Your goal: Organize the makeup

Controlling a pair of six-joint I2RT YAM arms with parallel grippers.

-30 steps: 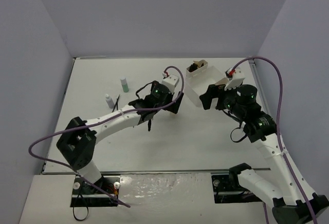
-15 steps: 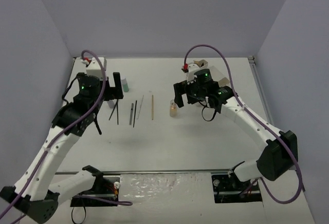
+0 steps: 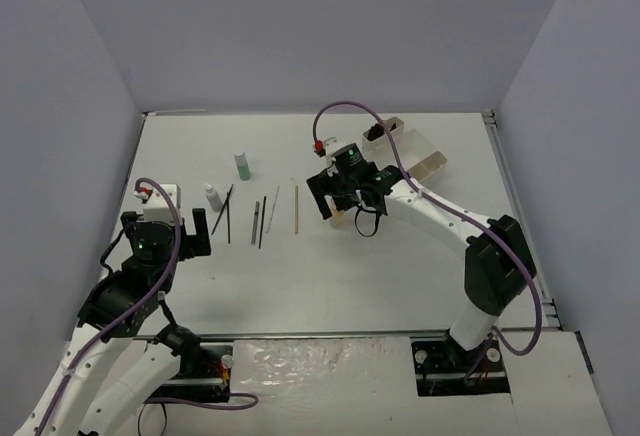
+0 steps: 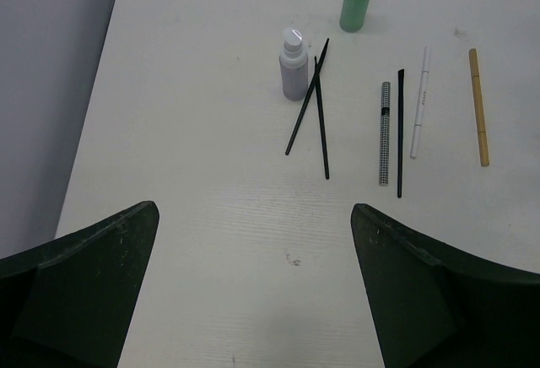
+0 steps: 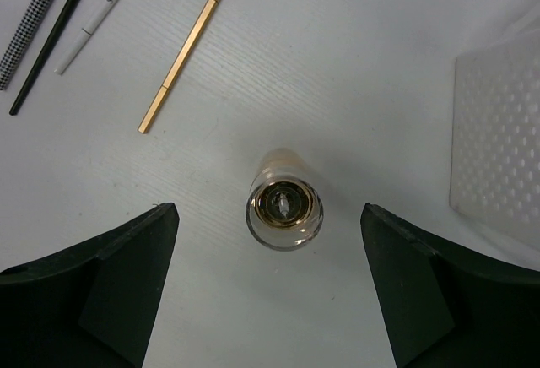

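right gripper open wide, amber bottle upright between its fingers, untouched

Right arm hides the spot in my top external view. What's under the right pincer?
Observer: Right wrist view: a small amber bottle, upright, centred in the open right pincer, untouched.
Operator: Left pincer holding anything?
Observer: No, left wrist view shows it open over bare table.
Operator: Black sticks by the grey bottle, how many?
Observer: Two, thin, crossed near their far ends.
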